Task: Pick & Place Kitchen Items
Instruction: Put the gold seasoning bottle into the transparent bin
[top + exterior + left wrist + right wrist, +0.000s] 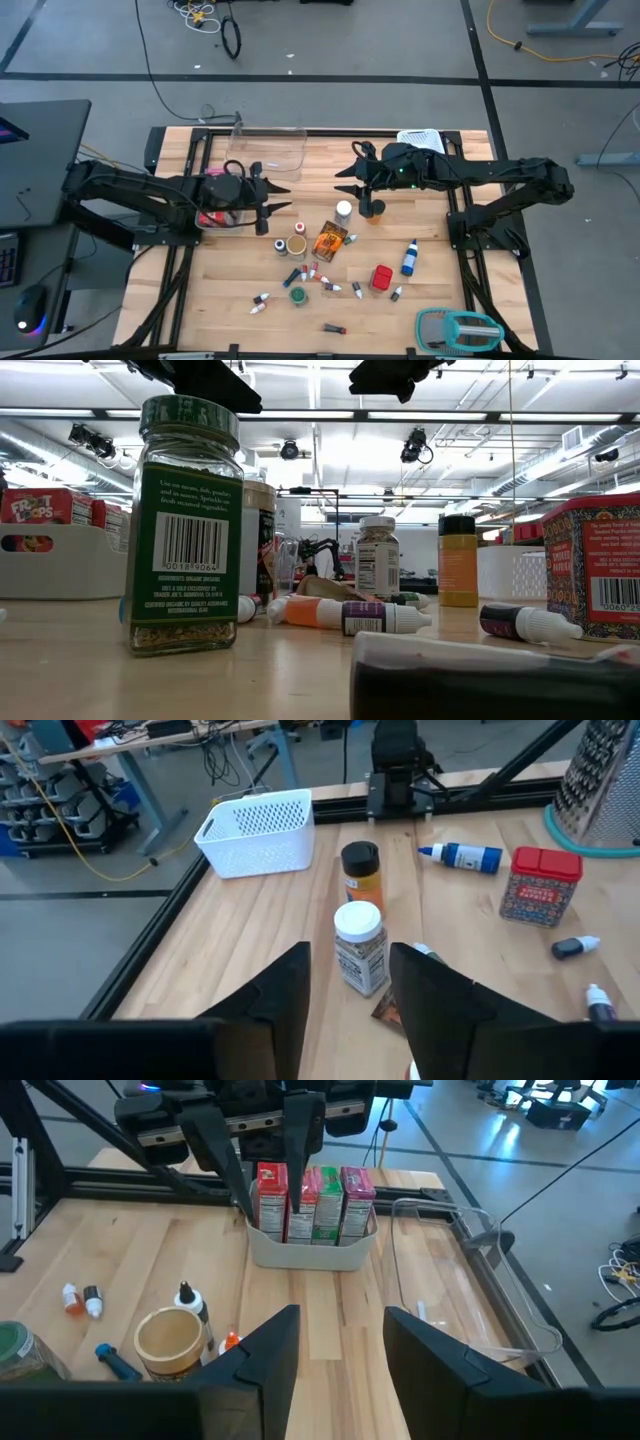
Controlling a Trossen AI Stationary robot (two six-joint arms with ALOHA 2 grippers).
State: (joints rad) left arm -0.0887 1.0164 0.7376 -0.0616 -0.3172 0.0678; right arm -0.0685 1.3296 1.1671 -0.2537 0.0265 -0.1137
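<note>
The kitchen items lie spread over the wooden table: a white-lidded jar (pixel 343 210), a black-lidded jar (pixel 375 208), an orange packet (pixel 328 240), a blue bottle (pixel 409 258), a red box (pixel 381 277), a green-lidded jar (pixel 297 295) and several tiny vials. Red, pink and green boxes (pixel 312 1200) stand upright in the grey bin (pixel 305 1252). My left gripper (pixel 288 197) hangs open just beside the bin, holding nothing. Facing it from the right, my right gripper (pixel 338 179) is open and raised above the table's middle.
A clear tray (pixel 265 150) sits at the far edge and a white mesh basket (pixel 420 140) at the far right. A teal-and-grey gadget (pixel 455 328) lies at the near right corner. Bare wood shows between the two grippers.
</note>
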